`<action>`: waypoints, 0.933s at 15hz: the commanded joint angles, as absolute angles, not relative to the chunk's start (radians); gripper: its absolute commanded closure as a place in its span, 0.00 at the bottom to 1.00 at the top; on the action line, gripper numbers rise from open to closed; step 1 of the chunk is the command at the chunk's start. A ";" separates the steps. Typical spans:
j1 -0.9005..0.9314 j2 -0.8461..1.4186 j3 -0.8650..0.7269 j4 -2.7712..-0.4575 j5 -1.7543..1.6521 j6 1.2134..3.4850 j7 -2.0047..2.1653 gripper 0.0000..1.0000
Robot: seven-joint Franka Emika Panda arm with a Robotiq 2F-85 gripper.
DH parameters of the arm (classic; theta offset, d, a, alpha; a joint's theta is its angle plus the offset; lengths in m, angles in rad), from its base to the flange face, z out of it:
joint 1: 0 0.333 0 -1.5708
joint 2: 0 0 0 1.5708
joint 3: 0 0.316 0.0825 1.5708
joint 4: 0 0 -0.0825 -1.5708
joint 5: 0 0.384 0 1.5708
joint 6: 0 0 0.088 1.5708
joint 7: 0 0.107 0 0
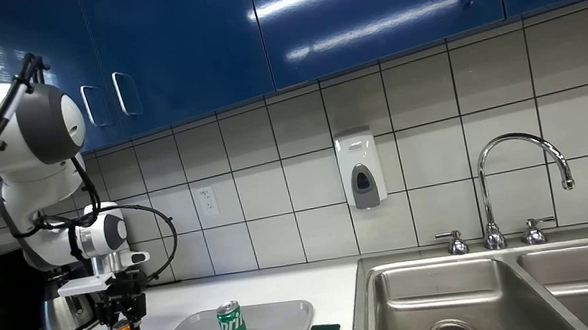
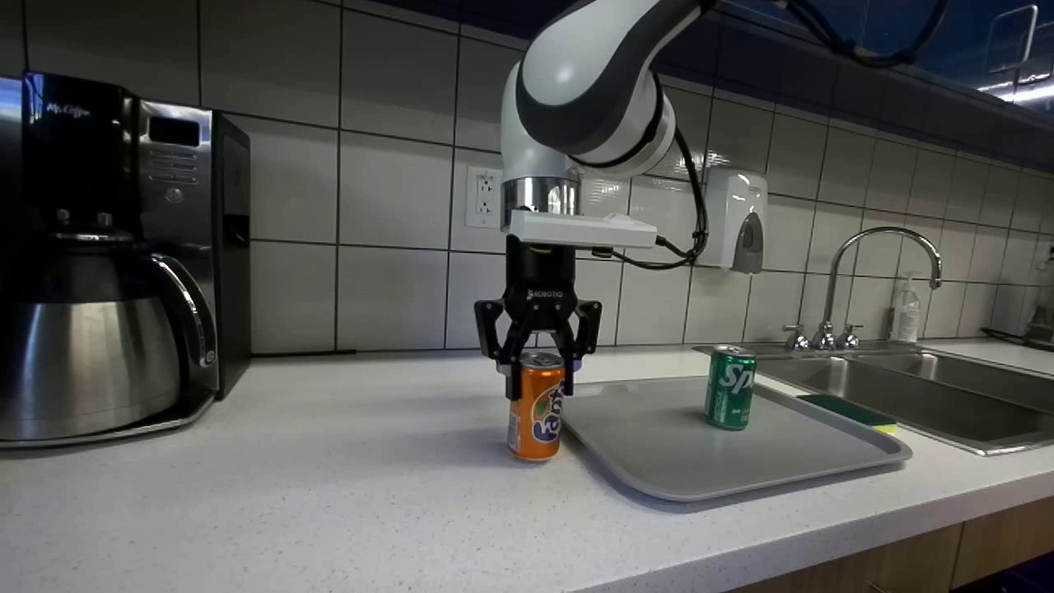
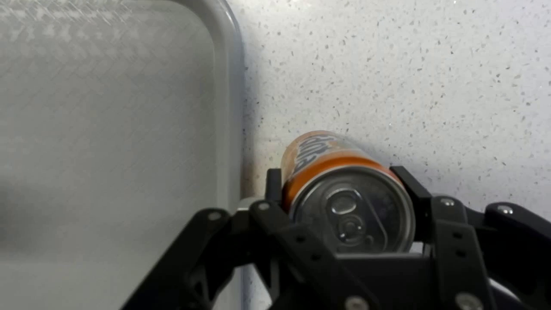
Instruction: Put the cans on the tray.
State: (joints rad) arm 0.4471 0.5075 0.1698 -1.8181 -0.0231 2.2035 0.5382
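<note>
The orange can (image 2: 537,428) stands upright on the counter, just outside the tray's edge, in both exterior views. My gripper (image 2: 541,380) points straight down over it and is shut on its upper part, one finger on each side. Seen in the wrist view, the silver top of the orange can (image 3: 353,215) fills the space between the fingers (image 3: 274,185). The green can (image 2: 730,391) is upright on the grey tray (image 2: 659,461), well inside the rim; it is out of the wrist view. In that view the tray (image 3: 129,129) lies left of the jaws.
A coffee maker with a steel carafe (image 2: 99,354) stands on the counter on the opposite side of the gripper from the tray. Beyond the tray lie a dark green sponge (image 2: 848,409) and the sink (image 1: 450,301) with its tall faucet (image 1: 485,188). A tiled wall runs behind.
</note>
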 commanded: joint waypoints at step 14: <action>0.417 0.264 0.153 -1.959 -0.049 2.127 0.700 0.62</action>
